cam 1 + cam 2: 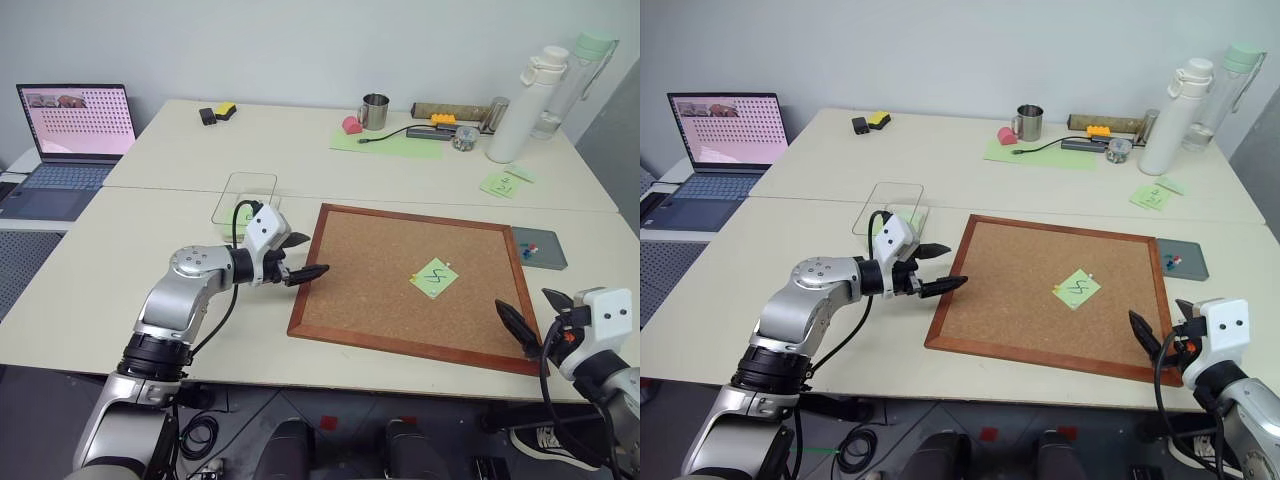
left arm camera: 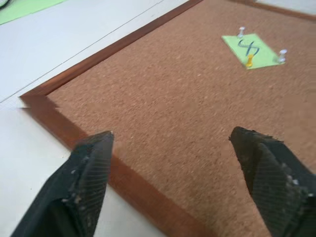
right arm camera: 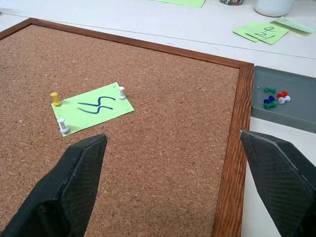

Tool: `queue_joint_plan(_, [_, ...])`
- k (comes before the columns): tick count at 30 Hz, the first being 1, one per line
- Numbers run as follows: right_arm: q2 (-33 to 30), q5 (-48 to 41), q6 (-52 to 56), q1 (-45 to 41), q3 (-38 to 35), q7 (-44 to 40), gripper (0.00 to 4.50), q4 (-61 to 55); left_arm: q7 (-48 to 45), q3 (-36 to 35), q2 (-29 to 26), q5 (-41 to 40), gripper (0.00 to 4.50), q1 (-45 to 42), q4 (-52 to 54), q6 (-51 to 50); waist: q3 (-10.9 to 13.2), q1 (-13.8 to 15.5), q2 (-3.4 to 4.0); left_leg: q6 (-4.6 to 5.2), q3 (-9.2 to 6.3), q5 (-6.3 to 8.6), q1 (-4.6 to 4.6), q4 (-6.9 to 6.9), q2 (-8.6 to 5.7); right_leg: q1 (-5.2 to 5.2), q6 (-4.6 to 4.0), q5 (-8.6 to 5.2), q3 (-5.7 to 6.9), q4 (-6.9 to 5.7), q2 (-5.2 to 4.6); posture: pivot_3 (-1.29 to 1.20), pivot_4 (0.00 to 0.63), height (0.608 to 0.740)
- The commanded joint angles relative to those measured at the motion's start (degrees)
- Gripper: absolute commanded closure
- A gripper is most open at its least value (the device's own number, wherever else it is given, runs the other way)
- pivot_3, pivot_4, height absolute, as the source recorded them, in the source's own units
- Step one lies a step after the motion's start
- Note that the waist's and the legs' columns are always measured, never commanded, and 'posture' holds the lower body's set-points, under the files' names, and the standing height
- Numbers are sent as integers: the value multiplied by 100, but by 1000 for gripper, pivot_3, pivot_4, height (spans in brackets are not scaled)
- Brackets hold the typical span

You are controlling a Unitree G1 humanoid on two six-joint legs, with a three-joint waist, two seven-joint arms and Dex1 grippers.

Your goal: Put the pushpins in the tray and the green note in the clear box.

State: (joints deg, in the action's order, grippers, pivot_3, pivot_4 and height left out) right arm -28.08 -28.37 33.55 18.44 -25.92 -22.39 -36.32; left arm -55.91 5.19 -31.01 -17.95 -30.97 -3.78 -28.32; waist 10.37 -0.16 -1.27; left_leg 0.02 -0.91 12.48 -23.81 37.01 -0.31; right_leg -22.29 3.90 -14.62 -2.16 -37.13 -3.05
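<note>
The green note (image 1: 434, 277) with a black squiggle lies on the cork board (image 1: 380, 300), right of its middle. A yellow pushpin (image 3: 56, 98) and two white pushpins (image 3: 122, 92) (image 3: 62, 125) stand at its corners. Several more coloured pushpins (image 3: 275, 97) lie in the grey tray (image 1: 548, 260) just off the board's right edge. The clear box (image 1: 245, 196) stands left of the board's far corner, with something pale green inside. My left gripper (image 1: 305, 257) hovers open over the board's left edge, nothing between its fingers. My right gripper (image 1: 535, 312) is open at the board's near right corner.
A second green note (image 1: 503, 183) with a "4"-like mark lies beyond the tray. At the back stand a metal mug (image 1: 374, 111), a white bottle (image 1: 520, 110) and a pale green mat (image 1: 388, 143). A laptop (image 1: 70, 140) sits far left.
</note>
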Motion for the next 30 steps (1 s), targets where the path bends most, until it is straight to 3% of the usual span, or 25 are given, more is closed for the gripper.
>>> queue_joint_plan(1, [-35, -71, -60, -29, -125, 19, 0, -256, -153, -115, -38, -255, 1401, -33, 423, -84, 0, 1, 0, 0, 0, 0, 0, 0, 0, 0, 0, 0, 0, 0, 0, 0, 150, 740])
queue_joint_plan(11, [1, -89, -49, -40, -47, 43, 0, -339, -222, 202, 206, -204, 2979, -57, 409, 135, 0, 3, 0, 0, 2, 0, 0, 0, -1, 1, 0, 0, -1, 2, 0, 0, 150, 740])
queue_joint_plan(19, [28, -283, -73, -153, 137, -104, 0, -477, -254, 709, 697, 240, 4491, -348, -258, 846, 0, 4, 0, 0, 2, 0, 0, 1, -2, 1, 0, 0, -2, 1, 1, 0, 150, 740])
queue_joint_plan(30, [-208, -72, -139, -703, 748, -252, 0, -105, 145, 1447, 1374, 1277, 4497, -432, -1499, 1656, 0, -3, 0, 0, 2, 0, 2, 3, -3, 2, 1, 1, -4, 1, 3, 0, 150, 740])
